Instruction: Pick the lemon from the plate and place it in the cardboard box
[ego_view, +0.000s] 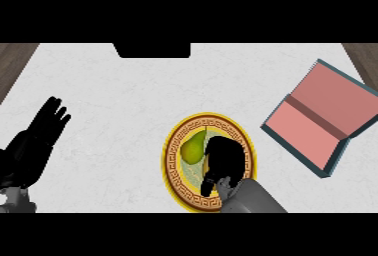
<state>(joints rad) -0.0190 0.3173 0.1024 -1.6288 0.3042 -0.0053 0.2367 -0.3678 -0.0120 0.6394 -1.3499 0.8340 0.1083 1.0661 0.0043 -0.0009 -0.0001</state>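
At the lower centre of the frame, the yellow-green lemon (193, 148) lies on the left half of the round gold-rimmed patterned plate (175, 161). The robot's black right hand (224, 161) sits over the plate just right of the fruit, touching or nearly so; whether its fingers are spread or curled cannot be told. To grasp well, the hand should likely shift left until thumb and fingers bracket the lemon before closing. The pink-lined open cardboard box (317, 117) waits at the right. The left hand (37, 137) rests at the left edge, fingers straight and slightly spread.
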